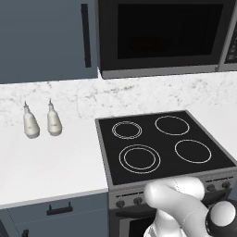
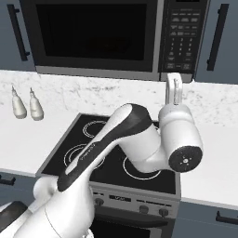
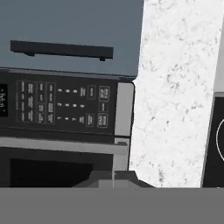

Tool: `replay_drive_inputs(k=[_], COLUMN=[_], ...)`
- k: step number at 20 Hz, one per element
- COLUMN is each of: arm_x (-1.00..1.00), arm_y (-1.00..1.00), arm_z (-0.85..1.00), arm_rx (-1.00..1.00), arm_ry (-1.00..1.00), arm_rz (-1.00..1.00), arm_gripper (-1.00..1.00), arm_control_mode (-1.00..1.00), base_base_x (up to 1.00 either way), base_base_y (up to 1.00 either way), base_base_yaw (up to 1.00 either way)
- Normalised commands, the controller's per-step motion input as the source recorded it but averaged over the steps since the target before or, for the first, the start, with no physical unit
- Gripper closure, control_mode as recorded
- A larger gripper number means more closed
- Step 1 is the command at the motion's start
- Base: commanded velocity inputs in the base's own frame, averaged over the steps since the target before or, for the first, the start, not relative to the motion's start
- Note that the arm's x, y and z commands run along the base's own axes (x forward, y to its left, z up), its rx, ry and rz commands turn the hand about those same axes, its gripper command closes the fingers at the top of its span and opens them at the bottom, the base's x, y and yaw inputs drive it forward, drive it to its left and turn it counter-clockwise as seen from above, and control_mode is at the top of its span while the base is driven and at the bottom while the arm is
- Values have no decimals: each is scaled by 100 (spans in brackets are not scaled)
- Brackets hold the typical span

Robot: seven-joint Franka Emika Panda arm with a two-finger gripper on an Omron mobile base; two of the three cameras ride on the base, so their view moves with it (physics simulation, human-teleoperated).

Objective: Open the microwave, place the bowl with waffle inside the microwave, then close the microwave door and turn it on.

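Microwave [image 2: 111, 39], mounted above the stovetop [image 1: 166, 146], with its door [image 2: 90, 37] shut. The gripper [image 2: 174, 88] is raised just below the button panel [image 2: 182, 35], fingers [image 3: 113, 179] pressed together and holding nothing. Judged step: pressing a button; advance squarely and gently, avoiding neighbouring keys. Bowl and waffle cannot be located.

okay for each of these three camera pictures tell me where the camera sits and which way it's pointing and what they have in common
Left base view: behind the arm on its left, looking forward and down at the stovetop, two bottles and the microwave; white arm at lower right.
Right base view: behind on the right, same stovetop and microwave; the arm crosses from lower left, gripper raised below the button panel.
Hand view: on the hand, rolled sideways, facing the button panel and a cabinet door; shut fingertips at bottom.
Shared: all show the microwave and stovetop.
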Motion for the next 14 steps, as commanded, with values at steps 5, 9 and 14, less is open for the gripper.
replay_drive_inputs(k=[5, 9, 14], arm_x=[33, 62, 51], arm_y=[0, 0, 0], arm_z=[7, 0, 0], arm_rx=[25, 9, 0], arm_ry=[-14, 0, 9], arm_rz=[1, 2, 0], arm_gripper=[100, 100, 100], arm_control_mode=[-100, -100, -100], base_base_x=[0, 0, 0], base_base_y=[0, 0, 0], base_base_yaw=[0, 0, 0])
